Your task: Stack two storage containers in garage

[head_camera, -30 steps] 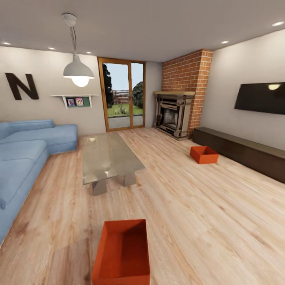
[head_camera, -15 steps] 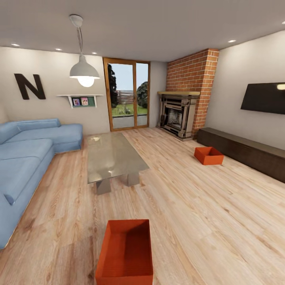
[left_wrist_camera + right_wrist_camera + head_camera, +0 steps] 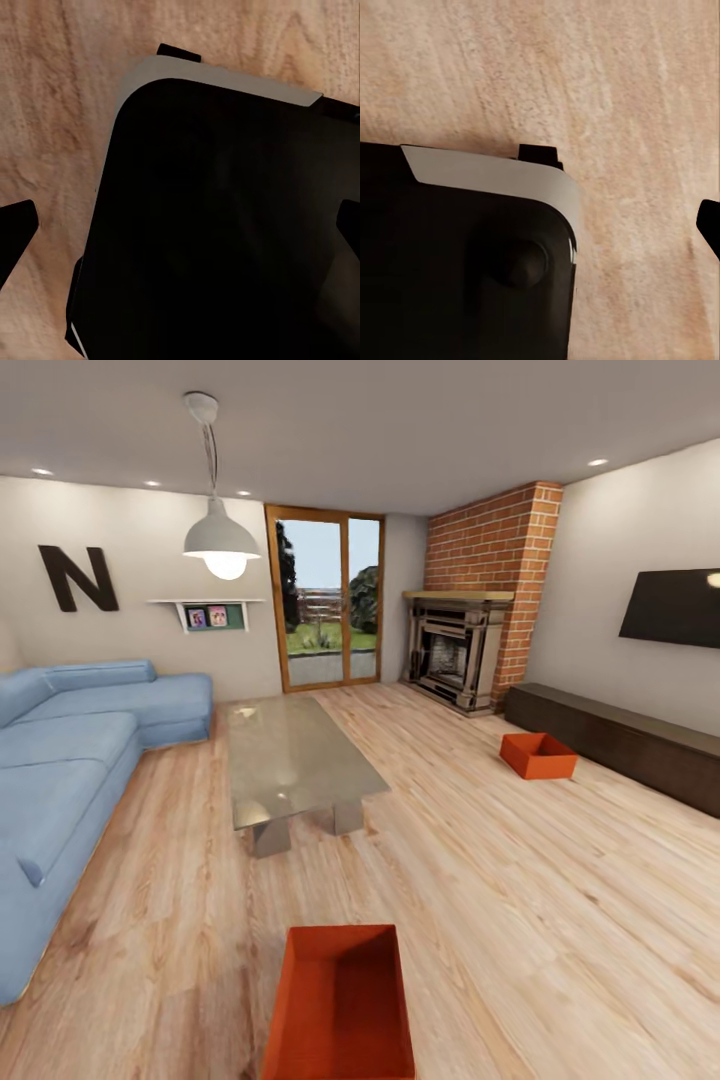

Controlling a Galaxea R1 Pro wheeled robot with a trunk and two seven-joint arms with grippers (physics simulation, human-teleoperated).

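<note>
While both end effectors' states cannot be told, two storage containers sit on the living room floor.
Near container lies close in front of the robot; far container rests beside the dark cabinet.

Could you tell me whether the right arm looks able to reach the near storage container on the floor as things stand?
Probably not yet. The near storage container sits open on the wood floor with nothing around it, but the right wrist view looks down at the robot's base, not at the container.

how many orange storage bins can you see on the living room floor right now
2: one storage container lies close in front of the robot; the other sits far right, beside the low dark cabinet. Others may be hidden.
</note>
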